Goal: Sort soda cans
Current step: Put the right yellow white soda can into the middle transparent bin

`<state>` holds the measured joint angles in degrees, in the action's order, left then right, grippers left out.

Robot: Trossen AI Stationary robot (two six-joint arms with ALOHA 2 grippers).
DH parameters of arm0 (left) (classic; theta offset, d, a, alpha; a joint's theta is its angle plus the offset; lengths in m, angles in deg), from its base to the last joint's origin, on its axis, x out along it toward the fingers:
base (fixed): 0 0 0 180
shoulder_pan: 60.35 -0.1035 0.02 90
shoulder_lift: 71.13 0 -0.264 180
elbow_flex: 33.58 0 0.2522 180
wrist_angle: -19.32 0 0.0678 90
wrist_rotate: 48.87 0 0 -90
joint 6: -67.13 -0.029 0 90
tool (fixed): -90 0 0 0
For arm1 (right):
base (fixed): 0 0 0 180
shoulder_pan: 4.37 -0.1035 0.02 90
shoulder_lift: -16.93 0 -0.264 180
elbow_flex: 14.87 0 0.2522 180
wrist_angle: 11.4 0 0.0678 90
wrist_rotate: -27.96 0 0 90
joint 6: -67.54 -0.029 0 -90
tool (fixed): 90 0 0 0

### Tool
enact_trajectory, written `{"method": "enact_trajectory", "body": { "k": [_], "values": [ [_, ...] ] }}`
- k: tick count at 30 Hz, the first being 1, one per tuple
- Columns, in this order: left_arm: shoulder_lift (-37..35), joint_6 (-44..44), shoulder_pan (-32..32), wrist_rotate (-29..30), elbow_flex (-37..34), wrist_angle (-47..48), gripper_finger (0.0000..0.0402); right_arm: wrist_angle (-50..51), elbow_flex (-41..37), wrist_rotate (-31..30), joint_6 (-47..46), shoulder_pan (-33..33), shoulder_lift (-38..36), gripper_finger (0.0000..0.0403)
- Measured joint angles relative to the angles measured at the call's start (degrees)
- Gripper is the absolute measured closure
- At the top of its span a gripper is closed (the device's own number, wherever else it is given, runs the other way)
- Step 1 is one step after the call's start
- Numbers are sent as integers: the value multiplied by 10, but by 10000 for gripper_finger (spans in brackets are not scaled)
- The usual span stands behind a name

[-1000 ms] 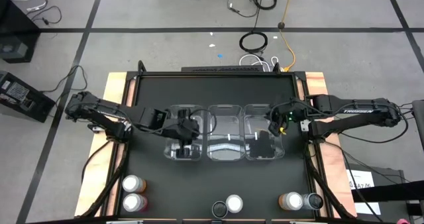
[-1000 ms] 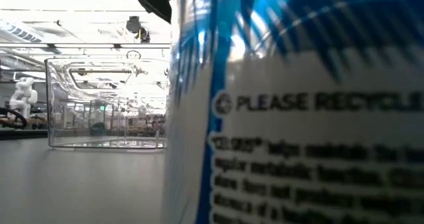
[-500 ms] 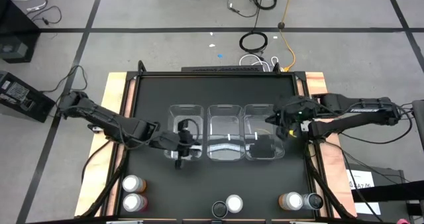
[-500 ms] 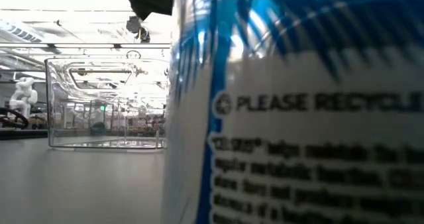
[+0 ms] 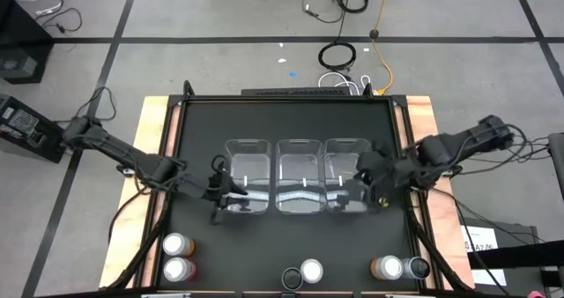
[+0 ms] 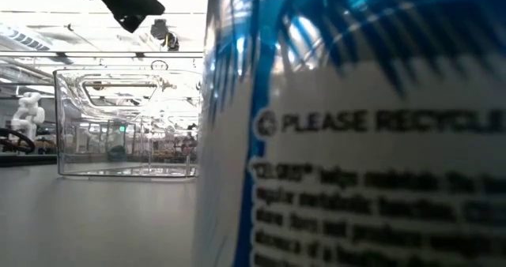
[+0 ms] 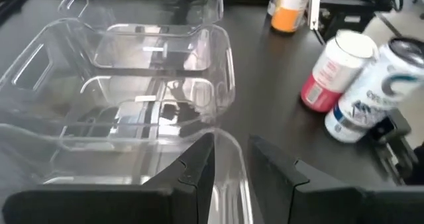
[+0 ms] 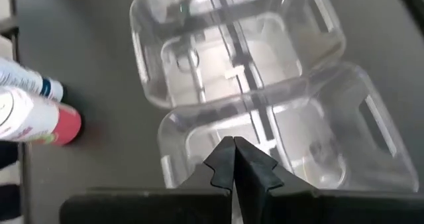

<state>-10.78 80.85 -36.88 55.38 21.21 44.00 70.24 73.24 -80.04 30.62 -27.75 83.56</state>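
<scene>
Six soda cans stand upright along the table's near edge. An orange one [image 5: 176,243] and a pink one [image 5: 176,269] are at the left. A silver-topped one [image 5: 310,270] and a dark one [image 5: 291,278] are in the middle. Another orange can [image 5: 385,267] and a dark one [image 5: 415,267] are at the right. My left gripper [image 5: 222,197] [image 7: 230,164] hovers open above the near left corner of the left clear bin [image 5: 247,176]. My right gripper [image 5: 368,185] [image 8: 233,161] is shut above the near part of the right bin [image 5: 348,176]. Neither gripper holds a can.
Three clear plastic bins sit side by side mid-table, the middle bin [image 5: 298,176] between the other two. A blue and white can [image 6: 356,141] fills most of the low view; the left bin [image 6: 126,125] shows beside it. Bare black tabletop [image 5: 282,236] lies between bins and cans.
My left gripper has drawn back from above the left bin's inside toward the table's left and near edge, ending over the bin's near left corner. My right gripper has moved toward the near edge over the right bin, and its arm has swung. The cans have stayed put.
</scene>
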Motion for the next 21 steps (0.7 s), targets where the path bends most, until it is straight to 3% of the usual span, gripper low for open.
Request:
{"method": "enact_trajectory", "body": {
  "k": [10,13,18,21],
  "values": [
    [-112,-6,21,-5,-2,126,303,142,135,-40,-284,-147,127,403],
    [-139,-11,21,-5,-2,157,303,163,139,-3,-364,-176,148,403],
    [-163,-25,21,-6,-2,195,303,201,139,117,-464,-206,160,403],
    [-169,-26,21,-6,-2,206,303,191,139,134,-493,-214,160,403]
  ]
}}
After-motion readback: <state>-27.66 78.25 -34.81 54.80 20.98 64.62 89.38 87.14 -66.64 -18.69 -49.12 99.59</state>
